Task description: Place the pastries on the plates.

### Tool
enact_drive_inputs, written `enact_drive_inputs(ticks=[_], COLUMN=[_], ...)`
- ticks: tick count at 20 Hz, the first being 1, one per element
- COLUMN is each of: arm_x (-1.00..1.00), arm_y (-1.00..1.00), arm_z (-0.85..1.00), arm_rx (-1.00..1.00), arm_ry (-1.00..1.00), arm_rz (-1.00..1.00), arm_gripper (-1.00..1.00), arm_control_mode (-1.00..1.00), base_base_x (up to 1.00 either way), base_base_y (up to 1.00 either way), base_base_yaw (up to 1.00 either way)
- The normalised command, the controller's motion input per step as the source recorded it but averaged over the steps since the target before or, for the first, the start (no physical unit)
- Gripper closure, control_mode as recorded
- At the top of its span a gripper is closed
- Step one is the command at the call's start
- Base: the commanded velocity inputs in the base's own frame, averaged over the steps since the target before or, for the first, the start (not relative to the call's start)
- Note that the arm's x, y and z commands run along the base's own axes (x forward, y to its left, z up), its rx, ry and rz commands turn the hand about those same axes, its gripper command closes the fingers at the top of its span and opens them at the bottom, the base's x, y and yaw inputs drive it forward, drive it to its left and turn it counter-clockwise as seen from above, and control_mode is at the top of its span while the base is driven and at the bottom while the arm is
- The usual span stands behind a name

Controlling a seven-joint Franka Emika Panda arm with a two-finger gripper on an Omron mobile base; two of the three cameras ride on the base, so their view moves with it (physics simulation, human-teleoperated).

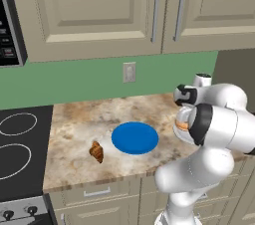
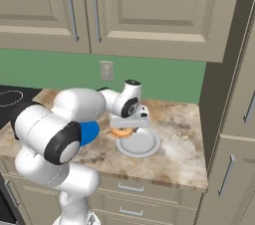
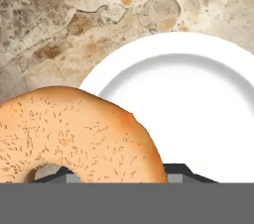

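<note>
1 mottled stone counter (image 1: 74,134) carries 2 round flat plates: 1 solid blue (image 1: 135,138), 1 smaller glossy white with a raised rim (image 2: 142,145). There are 2 pastries. 1 tan speckled ring donut (image 3: 74,134) hangs over the white plate's edge, pinched in the closed gripper (image 2: 123,130). 1 dark ridged croissant (image 1: 96,152) lies left of the blue plate.

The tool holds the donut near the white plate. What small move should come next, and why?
Probably shift the tool a little further over the white plate, then lower. In the hand view the donut hangs at the plate's edge, partly over the counter, with the plate's middle bare. Opening now might drop it on the rim. The croissant waits by the blue plate.
</note>
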Motion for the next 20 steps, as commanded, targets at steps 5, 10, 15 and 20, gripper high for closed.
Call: enact_drive_inputs(ticks=[5,10,15,20], arm_x=[-0.14,-0.01,0.0,0.0], arm_y=[-0.43,-0.31,-0.05,-0.02], arm_z=[-0.07,-0.11,-0.07,-0.03], arm_rx=[0.0,-0.02,0.0,0.0], arm_ry=[0.0,0.0,0.0,0.0], arm_rz=[0.0,0.0,0.0,0.0], arm_gripper=[1.0,1.0,1.0,-1.0], arm_control_mode=[-1.0,-1.0,-1.0,-1.0], base_base_x=[0.0,0.0,0.0,0.0], base_base_y=[0.0,0.0,0.0,0.0], base_base_yaw=[0.0,0.0,0.0,0.0])
